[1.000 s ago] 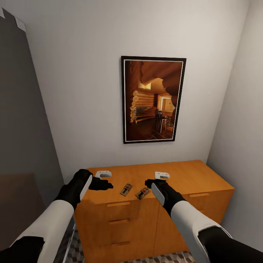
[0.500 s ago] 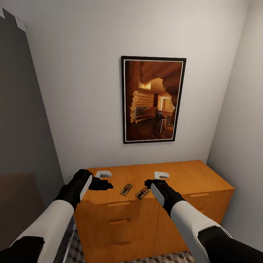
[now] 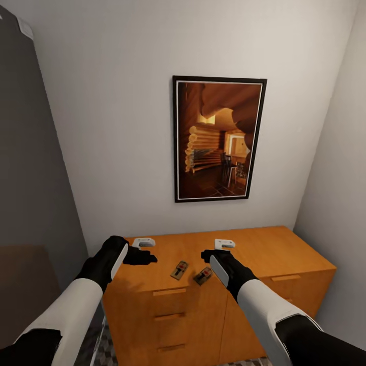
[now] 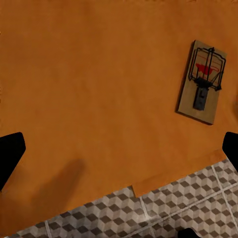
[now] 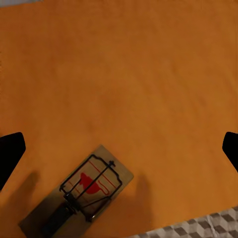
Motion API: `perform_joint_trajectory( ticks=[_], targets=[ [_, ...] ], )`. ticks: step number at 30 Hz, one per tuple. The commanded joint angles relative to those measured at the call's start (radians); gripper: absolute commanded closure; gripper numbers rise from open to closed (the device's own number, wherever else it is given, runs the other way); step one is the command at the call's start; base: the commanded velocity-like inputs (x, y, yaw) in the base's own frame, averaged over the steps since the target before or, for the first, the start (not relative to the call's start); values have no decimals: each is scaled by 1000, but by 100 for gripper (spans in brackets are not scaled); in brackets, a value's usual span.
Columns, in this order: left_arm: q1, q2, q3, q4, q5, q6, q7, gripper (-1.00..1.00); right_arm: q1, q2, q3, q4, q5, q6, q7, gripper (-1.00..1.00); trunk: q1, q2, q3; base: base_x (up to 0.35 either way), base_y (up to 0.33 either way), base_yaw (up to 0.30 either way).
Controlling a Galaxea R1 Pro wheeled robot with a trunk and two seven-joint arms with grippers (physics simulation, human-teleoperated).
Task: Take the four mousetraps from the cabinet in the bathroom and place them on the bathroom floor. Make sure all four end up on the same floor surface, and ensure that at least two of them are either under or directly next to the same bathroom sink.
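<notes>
Mousetraps (image 3: 179, 270) (image 3: 203, 275) untouched near cabinet (image 3: 264, 251) front edge, none on floor (image 4: 198, 208); left gripper (image 3: 144, 250) and right gripper (image 3: 216, 250) hovering, jaws wide, empty

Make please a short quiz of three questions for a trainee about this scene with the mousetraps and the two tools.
1. True or false: both mousetraps lie on top of the cabinet.
2. How many mousetraps are in the head view?
3. The left tool is: A) gripping a mousetrap, B) open and empty, C) resting on the floor.

Key:
1. True; they lie near its front edge.
2. Two.
3. B; the right tool is open too.
</notes>
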Motion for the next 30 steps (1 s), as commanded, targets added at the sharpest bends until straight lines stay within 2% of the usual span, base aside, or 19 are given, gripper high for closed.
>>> perform_joint_trajectory(
  ticks=[1,21,30],
  targets=[
    [0,0,-1,-1,-5,2,-4,-100,0,0,4,-1,-5,5,-7,-100,0,-1,-1,32,19,0],
    [0,0,0,8,-4,-11,-4,-100,0,0,1,5,-10,9,-10,-100,0,-1,-1,8,5,0],
    [0,0,0,11,-4,-12,-4,-100,0,0,0,75,-11,4,-10,-100,0,-1,-1,0,0,0]
  ],
)
